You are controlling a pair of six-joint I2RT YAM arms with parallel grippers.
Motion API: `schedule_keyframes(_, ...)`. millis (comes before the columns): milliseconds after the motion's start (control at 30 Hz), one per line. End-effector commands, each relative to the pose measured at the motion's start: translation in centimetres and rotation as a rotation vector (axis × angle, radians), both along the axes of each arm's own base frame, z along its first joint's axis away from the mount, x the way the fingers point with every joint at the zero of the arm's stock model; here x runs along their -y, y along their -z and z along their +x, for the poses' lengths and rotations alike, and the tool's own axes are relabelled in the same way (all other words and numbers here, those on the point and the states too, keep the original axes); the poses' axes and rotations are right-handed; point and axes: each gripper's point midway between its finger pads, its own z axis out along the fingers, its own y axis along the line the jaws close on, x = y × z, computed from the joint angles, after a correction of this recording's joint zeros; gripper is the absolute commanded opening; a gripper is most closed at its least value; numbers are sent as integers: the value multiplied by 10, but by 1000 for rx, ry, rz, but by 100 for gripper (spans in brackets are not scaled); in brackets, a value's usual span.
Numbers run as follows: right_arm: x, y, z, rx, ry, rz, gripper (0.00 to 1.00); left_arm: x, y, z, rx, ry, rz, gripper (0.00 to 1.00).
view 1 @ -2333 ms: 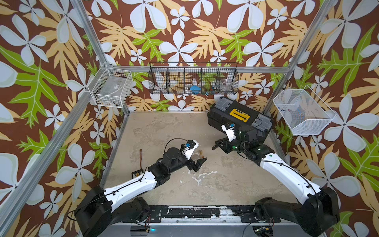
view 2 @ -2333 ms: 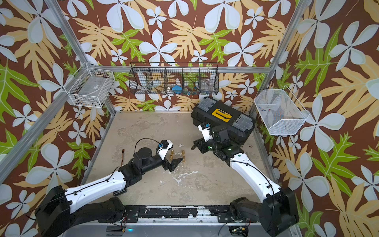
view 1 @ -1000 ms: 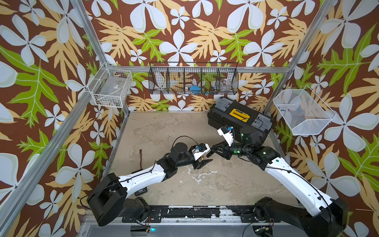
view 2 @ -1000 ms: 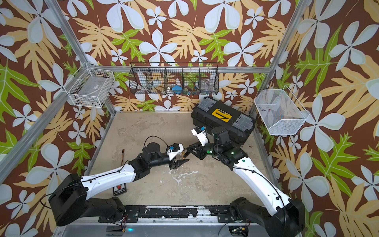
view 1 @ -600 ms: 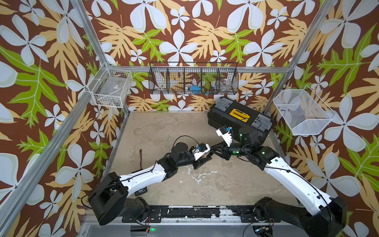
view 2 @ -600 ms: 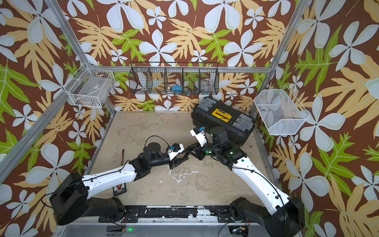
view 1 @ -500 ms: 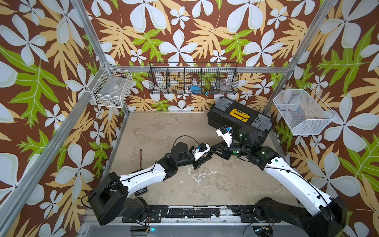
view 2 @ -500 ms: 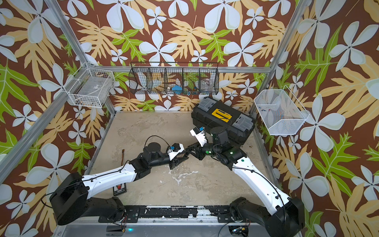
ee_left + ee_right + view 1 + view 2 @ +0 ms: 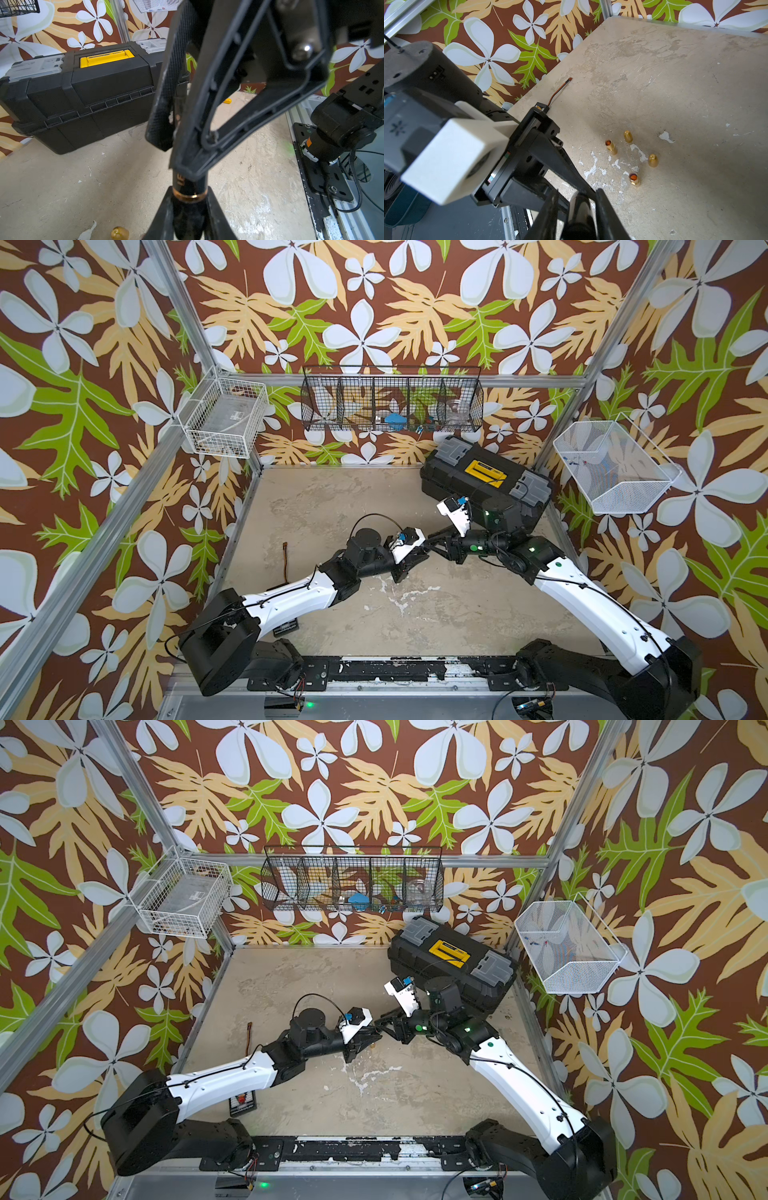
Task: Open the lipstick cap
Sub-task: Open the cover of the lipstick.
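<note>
– Brown floral wallpaper [image 9: 374, 302] on every wall, beige scuffed worktop [image 9: 675, 83] below. Where is the lipstick?

– The black glossy lipstick tube [image 9: 188, 184] hangs in the air above the worktop, between the two arms, near the middle.

– Who holds it?

– The left pincer [image 9: 188, 199] has just closed. A second ago its jaws stood wider, now they are tight on the part just past the gold ring [image 9: 190, 195]. The right pincer [image 9: 577, 194] sits narrowly around the other end, but a pale slit shows beside the tube, so I cannot tell if it presses.

– And for the task?

– No gap shows at the ring, so I judge it not yet opened. Pulling needs both ends clamped.

– Around it?

– Four small gold pieces [image 9: 611, 148] rest on the worktop nearby. A black plastic toolbox with yellow handle [image 9: 83, 87] lies further back.
</note>
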Motion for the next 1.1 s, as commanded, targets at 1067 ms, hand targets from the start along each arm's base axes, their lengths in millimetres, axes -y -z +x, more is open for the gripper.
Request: schedule_keyframes(1067, 53, -28, 52, 226, 422, -73, 19, -26, 3, -6, 24, -92, -26, 12)
